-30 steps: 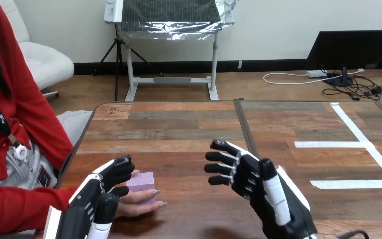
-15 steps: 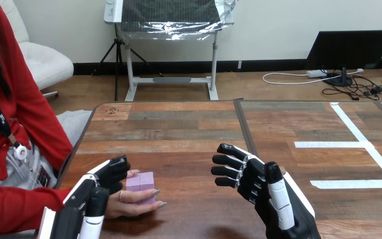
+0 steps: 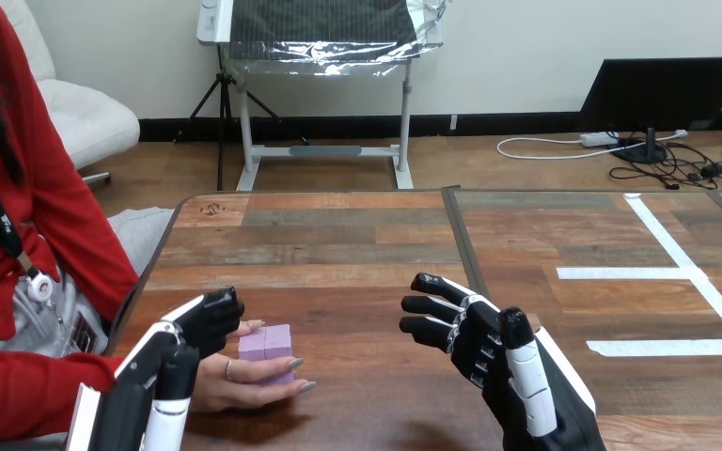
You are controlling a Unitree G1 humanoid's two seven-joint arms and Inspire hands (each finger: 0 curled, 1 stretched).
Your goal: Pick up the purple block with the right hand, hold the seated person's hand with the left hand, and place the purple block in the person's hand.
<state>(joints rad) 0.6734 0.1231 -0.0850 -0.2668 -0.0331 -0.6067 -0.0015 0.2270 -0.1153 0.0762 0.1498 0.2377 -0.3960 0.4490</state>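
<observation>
1. Head view: the purple block (image 3: 266, 348) is in the person's hand (image 3: 237, 382), which lies on its side on the wooden counter (image 3: 338, 244) near its front left corner, its fingertips pointing toward the view's right.
2. Head view: the block is held between the person's thumb and fingers, its lower right edge just above the person's fingertips.
3. Head view: the left hand (image 3: 183, 349) comes up from the bottom left and sits at the wrist side of the person's hand, its tip just left of the block. Whether it grips the person's hand or only lies against it, I cannot tell.
4. Head view: the right hand (image 3: 498, 366) is raised over the counter to the right of the block, well apart from it. Its fingers (image 3: 430, 305) are spread and loosely bent, pointing left, and hold nothing.
5. Head view: white tape lines (image 3: 620, 272) cross the counter's right half, beyond the right hand.
</observation>
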